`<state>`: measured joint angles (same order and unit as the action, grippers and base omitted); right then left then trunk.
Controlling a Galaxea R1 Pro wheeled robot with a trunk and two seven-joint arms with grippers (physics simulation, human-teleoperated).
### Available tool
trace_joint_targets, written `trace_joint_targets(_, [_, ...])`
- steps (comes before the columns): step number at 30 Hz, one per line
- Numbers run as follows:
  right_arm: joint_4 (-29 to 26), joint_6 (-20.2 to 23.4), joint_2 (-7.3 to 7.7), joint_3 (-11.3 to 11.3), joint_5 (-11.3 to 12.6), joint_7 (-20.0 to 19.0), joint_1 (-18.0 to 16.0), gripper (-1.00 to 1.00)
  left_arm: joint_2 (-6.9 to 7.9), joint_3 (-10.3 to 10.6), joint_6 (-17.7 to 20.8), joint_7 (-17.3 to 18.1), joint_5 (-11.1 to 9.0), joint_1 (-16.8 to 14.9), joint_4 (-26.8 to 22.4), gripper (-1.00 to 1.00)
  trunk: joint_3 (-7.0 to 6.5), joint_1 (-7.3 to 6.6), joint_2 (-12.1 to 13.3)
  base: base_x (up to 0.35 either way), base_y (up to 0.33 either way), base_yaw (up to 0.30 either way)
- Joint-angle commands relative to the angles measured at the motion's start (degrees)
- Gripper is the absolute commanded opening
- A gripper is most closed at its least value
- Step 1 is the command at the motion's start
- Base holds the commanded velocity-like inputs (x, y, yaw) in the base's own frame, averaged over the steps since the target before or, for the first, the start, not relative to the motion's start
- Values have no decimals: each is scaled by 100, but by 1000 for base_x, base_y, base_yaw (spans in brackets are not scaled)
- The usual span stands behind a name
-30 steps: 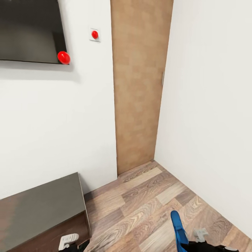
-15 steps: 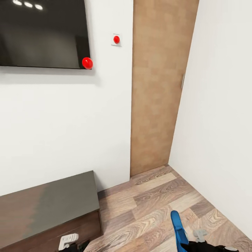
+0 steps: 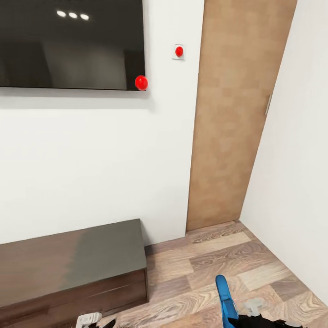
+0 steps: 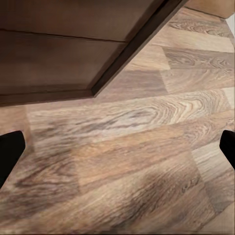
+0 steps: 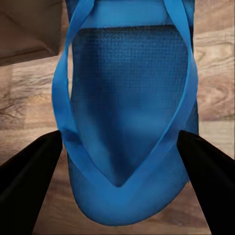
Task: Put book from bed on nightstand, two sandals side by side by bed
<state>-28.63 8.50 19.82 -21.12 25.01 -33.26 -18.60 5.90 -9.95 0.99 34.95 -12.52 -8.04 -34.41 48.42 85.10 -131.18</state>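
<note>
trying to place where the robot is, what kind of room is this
Probably a bedroom or living room corner: a dark wall-mounted screen, a long low dark-brown bench beneath it, a wooden door and a wood-plank floor.

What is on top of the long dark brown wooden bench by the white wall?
The glossy top of the long dark brown wooden bench looks bare, with only a pale sheen on it. Its left end runs out of the head view, so that part cannot be checked. Its closed front hides whatever is inside.

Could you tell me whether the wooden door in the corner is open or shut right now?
Shut. In the head view the wooden door lies flat in the white wall, with no gap showing at its edges.
</note>
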Motion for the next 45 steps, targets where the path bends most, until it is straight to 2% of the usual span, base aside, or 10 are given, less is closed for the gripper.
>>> trace_joint_targets(1, [-11, 39, -70, -23, 49, 39, -3, -100, 2, -11, -95, 29, 4, -5, 98, 100, 5, -1, -3, 0, 0, 290])
trace_joint_targets(4, [-16, 43, -171, -20, 35, 39, -3, -100, 0, -10, -288, 34, 58, -5, 230, 100, 5, -1, -3, 0, 0, 290])
trace_joint_targets(8, [-15, 41, -201, -14, 51, 45, -3, -100, -53, 0, -351, 30, 79, -5, 277, 100, 5, -1, -3, 0, 0, 291])
trace_joint_targets(13, [20, 30, -200, -3, 76, 43, -3, -100, -131, -3, -364, -95, 83, -5, 288, 100, 5, -1, -3, 0, 0, 291])
trace_joint_targets(21, [721, 29, -199, 8, 82, 54, -3, -100, -153, 2, -371, -163, 75, -5, 294, 100, 5, -1, -3, 0, 0, 290])
trace_joint_targets(45, [859, 23, -207, 15, 74, 92, -3, -100, -168, 11, -373, -165, 83, -5, 446, 100, 5, -1, -3, 0, 0, 291])
